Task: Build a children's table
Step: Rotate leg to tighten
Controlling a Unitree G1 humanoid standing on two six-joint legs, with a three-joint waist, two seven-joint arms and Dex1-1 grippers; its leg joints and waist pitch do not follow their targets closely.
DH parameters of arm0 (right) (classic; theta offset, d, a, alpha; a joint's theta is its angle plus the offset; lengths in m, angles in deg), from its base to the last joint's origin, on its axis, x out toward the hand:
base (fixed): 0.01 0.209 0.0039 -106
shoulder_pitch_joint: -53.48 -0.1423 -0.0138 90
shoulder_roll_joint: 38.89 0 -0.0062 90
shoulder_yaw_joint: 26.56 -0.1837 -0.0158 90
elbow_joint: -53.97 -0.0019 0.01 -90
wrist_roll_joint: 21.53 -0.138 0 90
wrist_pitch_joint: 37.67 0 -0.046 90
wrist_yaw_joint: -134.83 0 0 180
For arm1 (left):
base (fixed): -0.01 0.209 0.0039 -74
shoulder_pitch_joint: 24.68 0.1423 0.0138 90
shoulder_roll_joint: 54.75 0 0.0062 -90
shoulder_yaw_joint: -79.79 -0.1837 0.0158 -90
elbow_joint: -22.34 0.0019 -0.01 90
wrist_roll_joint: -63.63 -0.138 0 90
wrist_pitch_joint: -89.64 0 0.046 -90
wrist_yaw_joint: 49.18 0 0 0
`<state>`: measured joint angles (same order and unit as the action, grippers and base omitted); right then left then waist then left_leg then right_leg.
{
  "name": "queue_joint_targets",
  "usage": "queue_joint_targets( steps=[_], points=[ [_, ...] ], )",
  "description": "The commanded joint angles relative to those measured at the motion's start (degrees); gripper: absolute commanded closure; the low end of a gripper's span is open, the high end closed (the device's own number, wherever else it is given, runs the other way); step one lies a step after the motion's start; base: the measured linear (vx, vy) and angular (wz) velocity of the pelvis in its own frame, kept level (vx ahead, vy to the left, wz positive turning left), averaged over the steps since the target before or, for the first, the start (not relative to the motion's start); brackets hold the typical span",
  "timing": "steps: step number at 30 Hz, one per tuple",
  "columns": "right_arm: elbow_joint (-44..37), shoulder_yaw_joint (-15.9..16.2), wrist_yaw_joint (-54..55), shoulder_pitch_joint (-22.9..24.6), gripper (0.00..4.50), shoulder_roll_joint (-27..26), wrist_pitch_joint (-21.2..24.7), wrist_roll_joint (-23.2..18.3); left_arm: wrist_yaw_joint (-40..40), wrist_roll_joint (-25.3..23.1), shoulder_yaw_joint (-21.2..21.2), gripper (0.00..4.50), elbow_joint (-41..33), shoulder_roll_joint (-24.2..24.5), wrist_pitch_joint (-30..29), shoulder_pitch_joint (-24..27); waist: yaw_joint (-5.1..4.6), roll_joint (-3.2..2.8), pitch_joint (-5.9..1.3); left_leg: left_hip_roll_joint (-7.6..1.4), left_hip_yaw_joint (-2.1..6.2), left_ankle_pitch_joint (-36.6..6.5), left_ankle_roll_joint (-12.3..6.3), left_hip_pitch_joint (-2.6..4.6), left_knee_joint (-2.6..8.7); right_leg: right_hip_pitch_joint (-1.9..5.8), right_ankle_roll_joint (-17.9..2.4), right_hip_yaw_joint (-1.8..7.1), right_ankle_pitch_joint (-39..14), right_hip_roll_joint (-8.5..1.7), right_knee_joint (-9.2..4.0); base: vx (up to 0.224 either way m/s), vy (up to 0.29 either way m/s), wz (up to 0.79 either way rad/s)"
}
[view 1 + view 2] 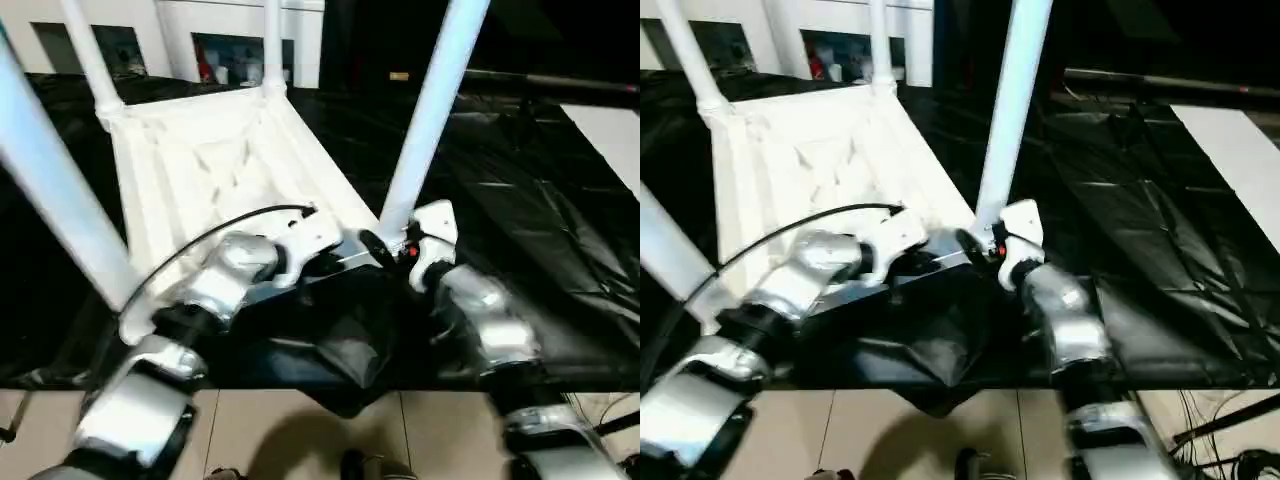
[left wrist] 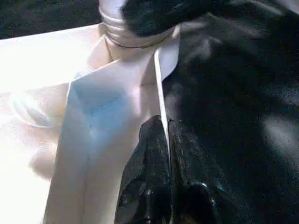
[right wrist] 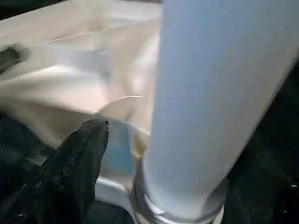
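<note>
The children's table (image 1: 215, 160) lies upside down on the black-covered worktop (image 1: 520, 200), its legs up, by the near edge. The left hand (image 2: 164, 140) pinches its rim. The right hand (image 3: 81, 154) stands open beside the near-right leg (image 1: 425, 120).

table top (image 1: 215, 165): white plastic, smooth, ribbed underside | legs (image 1: 430, 110): smooth white plastic tubes | sheet (image 1: 520, 200): black, glossy, crinkled plastic | forearms (image 1: 490, 325): shiny silver metal | floor (image 1: 300, 440): smooth tile
</note>
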<state>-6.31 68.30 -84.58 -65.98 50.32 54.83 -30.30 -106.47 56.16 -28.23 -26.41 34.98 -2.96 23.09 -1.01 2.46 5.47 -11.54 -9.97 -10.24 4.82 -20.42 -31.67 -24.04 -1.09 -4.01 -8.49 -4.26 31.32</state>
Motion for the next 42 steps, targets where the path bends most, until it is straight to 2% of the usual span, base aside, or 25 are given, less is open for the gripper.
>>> queue_joint_targets(
  steps=[1, 3, 5, 6, 7, 8, 10, 12, 16, 17, 20, 23, 25, 26, 30, 31, 33, 34, 39, 42],
  points=[
    [-2.8, 2.6, -10.0, 1.2, 0.62, 3.8, 0.7, -0.6, -9.6, 0.0, -4.2, 4.50, -0.1, 2.9, 1.0, 3.6, 0.57, 0.09, -2.84, -1.50, -0.03, -15.8, -5.72, -0.01, 3.63, 2.61, -9.8, 2.50, -23.8, -3.45, -3.83, 0.000, 0.000, 0.00],
    [-4.7, 3.5, -15.8, 2.4, 0.62, 6.5, 0.9, -1.4, -14.6, 1.5, -4.4, 4.50, -1.9, 4.9, 2.2, 4.6, 0.89, -0.01, -2.80, -1.67, -0.30, -15.4, -6.10, 0.25, 3.45, 2.33, -11.1, 2.73, -21.5, -3.33, -3.53, 0.058, -0.018, 0.08],
    [-5.6, 3.7, -17.9, 2.9, 0.62, 7.4, 1.6, -2.1, -16.0, 2.2, -4.2, 4.50, -2.5, 5.4, 2.4, 4.9, 1.30, -0.02, -2.97, -1.85, -0.70, -14.5, -6.38, 0.63, 3.16, 2.13, -13.3, 3.05, -17.5, -3.23, -2.82, 0.076, -0.022, 0.12],
    [-7.0, 4.3, -21.6, 3.7, 0.62, 9.2, 2.2, -2.9, -18.8, 3.8, -3.7, 4.50, -3.9, 6.6, 2.9, 5.4, 1.28, -0.03, -3.16, -1.85, -0.70, -13.1, -6.40, 0.42, 3.13, 2.43, -13.8, 2.97, -15.6, -3.20, -2.37, 0.080, -0.022, 0.12],
    [-7.0, 4.3, -21.6, 3.7, 0.62, 9.2, 2.2, -2.9, -18.8, 3.8, -3.7, 4.50, -3.9, 6.6, 2.9, 5.4, 1.58, -0.08, -3.58, -1.87, -0.72, -9.6, -6.97, 0.19, 2.93, 2.97, -14.9, 2.90, -10.5, -3.14, -1.54, 0.076, -0.012, 0.06],
    [-7.2, 4.5, -22.6, 3.9, 0.62, 9.8, 2.1, -2.9, -20.1, 4.5, -3.5, 4.50, -4.8, 7.3, 2.7, 5.6, 1.57, -0.09, -3.59, -1.84, -0.80, -7.9, -7.49, 0.13, 2.83, 2.97, -15.5, 2.92, -7.6, -3.02, -1.19, 0.065, 0.004, 0.01],
    [-7.5, 4.8, -23.8, 4.0, 0.62, 10.3, 2.2, -3.1, -21.5, 5.1, -3.4, 4.50, -5.4, 7.9, 2.7, 5.8, 1.75, -0.14, -3.87, -1.73, -0.93, -3.4, -9.42, 0.03, 2.40, 3.43, -17.4, 2.93, 0.5, -2.99, -0.09, 0.061, 0.009, 0.00],
    [-7.5, 5.0, -24.6, 4.0, 0.62, 10.6, 2.2, -3.2, -22.1, 5.6, -3.2, 4.50, -5.9, 8.3, 2.4, 5.9, 1.84, -0.03, -3.77, -1.69, -1.16, -1.6, -10.52, -0.09, 2.16, 3.48, -18.0, 2.83, 2.8, -2.86, 0.13, 0.000, 0.000, 0.00],
    [-7.1, 5.6, -25.4, 3.7, 0.62, 10.9, 2.1, -3.1, -22.2, 5.7, -2.8, 4.50, -6.2, 8.6, 2.5, 5.8, 2.29, 0.02, -3.62, -1.75, -1.35, -4.7, -9.36, -0.19, 2.03, 3.27, -16.4, 2.92, -3.2, -3.16, -0.22, 0.000, 0.000, 0.00],
    [-6.9, 6.0, -26.1, 3.6, 0.62, 11.1, 2.0, -2.9, -22.4, 5.7, -2.8, 4.50, -6.2, 8.8, 2.6, 5.8, 2.39, -0.03, -3.26, -1.82, -1.38, -7.8, -7.90, -0.03, 2.23, 2.95, -15.1, 2.92, -8.8, -3.13, -0.87, 0.000, 0.000, 0.00],
    [-6.9, 6.8, -27.8, 3.5, 0.62, 11.4, 1.7, -2.3, -22.7, 5.8, -2.5, 4.50, -6.0, 8.8, 2.9, 5.7, 2.51, -0.03, -3.31, -1.85, -1.27, -9.3, -6.26, 0.07, 2.37, 2.84, -13.9, 3.01, -11.7, -3.11, -1.08, 0.000, 0.000, 0.00],
    [-6.9, 7.0, -28.3, 3.5, 0.62, 11.7, 1.8, -2.1, -22.7, 5.7, -2.4, 4.50, -5.9, 8.8, 3.0, 5.6, 2.61, -0.04, -3.50, -1.80, -1.28, -7.9, -6.35, 0.06, 2.26, 2.92, -14.1, 3.08, -9.1, -3.04, -0.76, 0.000, 0.000, 0.00],
    [-6.8, 6.9, -28.2, 3.5, 0.94, 11.6, 2.0, -2.1, -22.7, 5.7, -2.4, 4.50, -5.9, 8.9, 3.0, 5.6, 2.70, 0.02, -3.65, -1.71, -1.34, -6.0, -7.21, -0.06, 2.10, 3.06, -14.9, 3.06, -5.4, -2.93, -0.31, 0.000, 0.000, 0.00],
    [-6.7, 6.7, -28.2, 3.4, 0.94, 11.5, 2.3, -2.2, -22.6, 5.7, -2.5, 4.50, -5.9, 8.9, 3.0, 5.6, 2.69, 0.12, -3.67, -1.69, -1.37, -5.8, -7.43, -0.09, 2.06, 3.09, -15.0, 3.06, -4.9, -2.92, -0.27, 0.000, 0.000, 0.00],
    [-6.1, 6.7, -28.4, 3.3, 1.14, 11.3, 2.5, -2.0, -22.4, 5.8, -2.7, 4.50, -5.8, 9.1, 3.1, 5.7, 2.84, 0.06, -3.60, -1.71, -1.36, -6.3, -7.59, -0.12, 2.05, 3.09, -14.8, 2.98, -6.8, -3.04, -0.45, 0.000, 0.000, 0.00],
    [-6.0, 6.7, -28.4, 3.2, 1.29, 11.3, 2.6, -2.1, -22.4, 5.8, -2.7, 4.50, -5.8, 9.1, 3.1, 5.7, 2.81, 0.21, -3.65, -1.69, -1.36, -6.4, -7.49, -0.15, 2.02, 3.14, -14.7, 2.98, -7.1, -3.02, -0.44, 0.000, 0.000, 0.00],
    [-5.7, 6.8, -28.3, 3.1, 1.39, 11.3, 2.7, -2.2, -22.5, 5.7, -2.7, 4.50, -5.8, 9.1, 3.0, 5.7, 2.81, 0.16, -3.73, -1.70, -1.34, -5.8, -7.59, -0.16, 1.98, 3.15, -14.7, 2.98, -6.4, -2.98, -0.31, 0.000, 0.000, 0.00],
    [-5.6, 6.8, -28.3, 3.0, 1.58, 11.3, 2.7, -2.2, -22.5, 5.7, -2.7, 4.50, -5.9, 9.1, 2.9, 5.7, 2.82, 0.15, -3.74, -1.68, -1.36, -5.5, -7.75, -0.16, 1.94, 3.16, -14.9, 2.98, -5.9, -2.98, -0.27, 0.000, 0.000, 0.00],
    [-5.4, 6.7, -28.2, 3.3, 1.72, 10.9, 2.7, -2.3, -22.8, 5.5, -2.8, 4.50, -5.8, 9.2, 2.9, 5.9, 2.86, 0.14, -3.82, -1.67, -1.38, -5.1, -8.10, -0.15, 1.85, 3.20, -15.2, 2.95, -5.2, -2.97, -0.16, 0.000, 0.000, 0.00],
    [-4.2, 5.2, -23.1, 3.7, 1.75, 8.7, 3.1, -2.3, -20.9, 4.3, -3.1, 4.50, -5.5, 8.8, 1.8, 6.1, 2.71, 0.14, -3.76, -1.60, -1.32, -5.5, -7.61, -0.33, 1.91, 3.19, -14.9, 2.93, -6.4, -3.02, -0.28, 0.000, 0.000, 0.00]
  ],
)
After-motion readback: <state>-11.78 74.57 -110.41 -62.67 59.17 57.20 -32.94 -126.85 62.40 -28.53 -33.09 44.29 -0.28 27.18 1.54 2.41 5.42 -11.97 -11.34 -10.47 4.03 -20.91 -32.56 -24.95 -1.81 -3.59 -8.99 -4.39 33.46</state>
